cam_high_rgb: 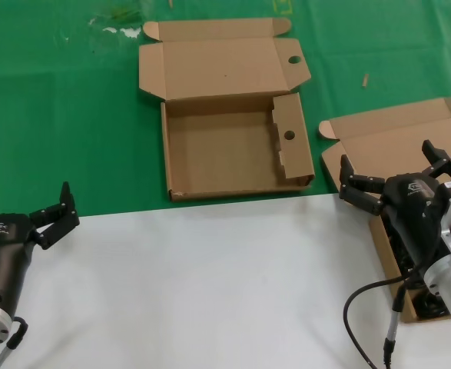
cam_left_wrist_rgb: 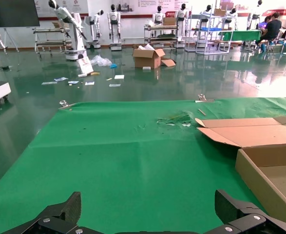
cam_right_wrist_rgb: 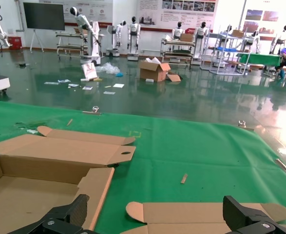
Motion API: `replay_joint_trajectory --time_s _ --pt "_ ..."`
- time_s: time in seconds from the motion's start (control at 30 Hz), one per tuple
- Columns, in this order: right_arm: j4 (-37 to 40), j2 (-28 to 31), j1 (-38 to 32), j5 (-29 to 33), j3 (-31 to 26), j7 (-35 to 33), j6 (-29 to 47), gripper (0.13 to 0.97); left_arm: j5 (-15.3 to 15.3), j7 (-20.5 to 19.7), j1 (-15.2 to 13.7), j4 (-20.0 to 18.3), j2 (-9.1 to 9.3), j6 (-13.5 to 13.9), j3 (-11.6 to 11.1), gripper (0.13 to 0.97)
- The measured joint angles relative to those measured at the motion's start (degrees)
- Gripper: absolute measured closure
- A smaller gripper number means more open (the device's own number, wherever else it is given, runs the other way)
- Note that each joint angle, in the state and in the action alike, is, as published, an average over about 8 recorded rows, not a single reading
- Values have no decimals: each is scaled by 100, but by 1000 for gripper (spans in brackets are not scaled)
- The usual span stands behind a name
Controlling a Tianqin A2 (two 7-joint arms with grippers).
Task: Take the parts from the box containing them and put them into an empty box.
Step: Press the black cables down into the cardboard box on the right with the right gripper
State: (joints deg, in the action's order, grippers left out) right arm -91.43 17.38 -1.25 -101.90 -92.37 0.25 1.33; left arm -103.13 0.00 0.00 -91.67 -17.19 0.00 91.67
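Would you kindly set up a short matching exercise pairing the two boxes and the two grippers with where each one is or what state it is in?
Things:
1. box with round holes
2. plain-lidded box
3. left gripper
4. right gripper

States or places:
A. open, above the plain-lidded box at the right
B. open and bare inside, on the green mat in the middle
C. open, over the white surface's edge at the left
D. lid folded back, dark parts inside, largely behind an arm

Pairs: 1-B, 2-D, 3-C, 4-A
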Motion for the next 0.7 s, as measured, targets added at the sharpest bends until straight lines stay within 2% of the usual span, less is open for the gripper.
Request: replay_joint_trajectory --time_s 0.7 --pt "0 0 0 0 0 0 0 129 0 0 0 0 0 0 0 146"
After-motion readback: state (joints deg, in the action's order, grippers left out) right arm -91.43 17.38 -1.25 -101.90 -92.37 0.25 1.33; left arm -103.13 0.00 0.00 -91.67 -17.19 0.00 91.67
